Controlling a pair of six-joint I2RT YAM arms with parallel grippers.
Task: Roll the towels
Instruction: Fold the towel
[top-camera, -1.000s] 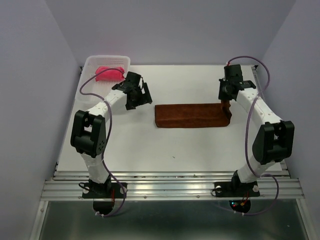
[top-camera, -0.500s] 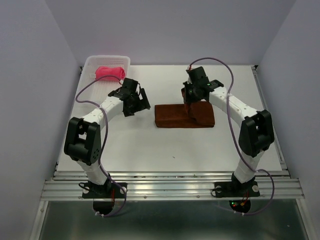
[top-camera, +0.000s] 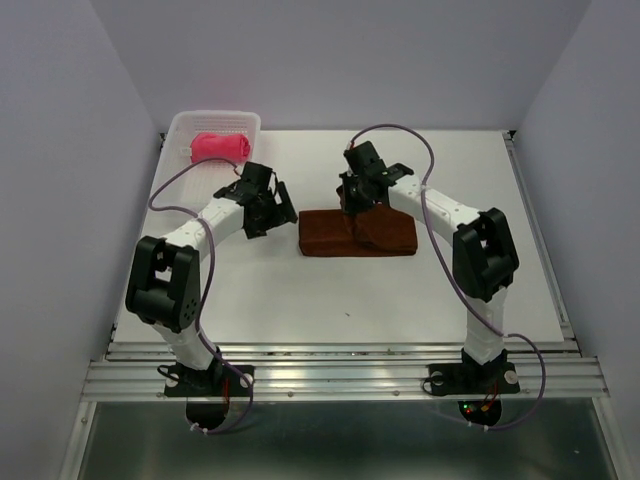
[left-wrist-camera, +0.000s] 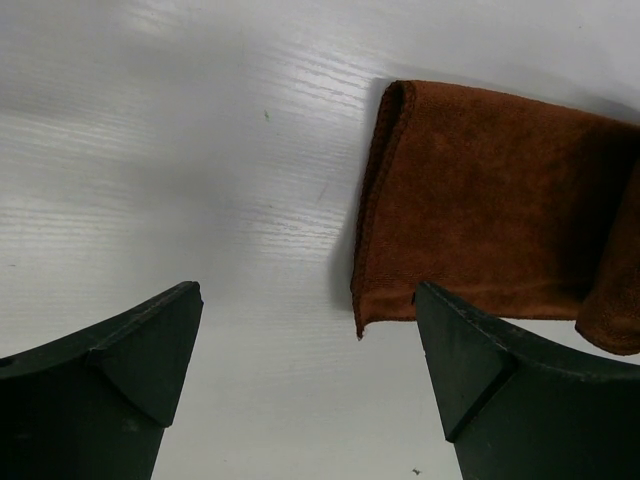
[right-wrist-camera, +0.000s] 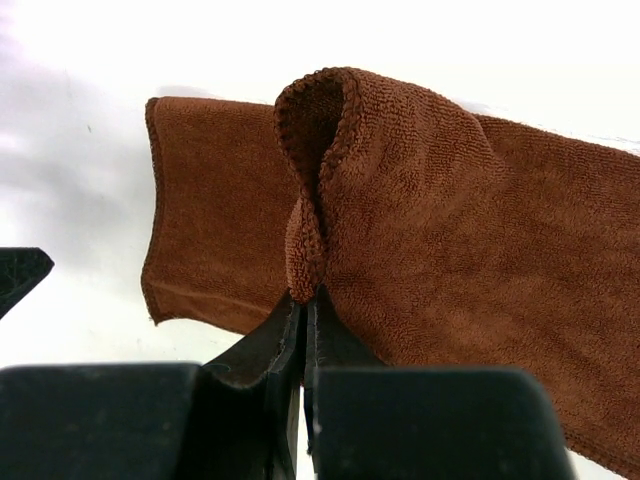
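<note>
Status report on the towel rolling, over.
Right gripper shut on brown towel, end folded over its flat part. Left gripper open, just off towel's left edge. Pink towel in basket. Nothing in the way.

Towels: two, namely one brown towel and one pink towel. Basket: one. Table: one. Arms: two, a left arm and a right arm. Grippers: two, a left gripper and a right gripper, each with two fingers.
</note>
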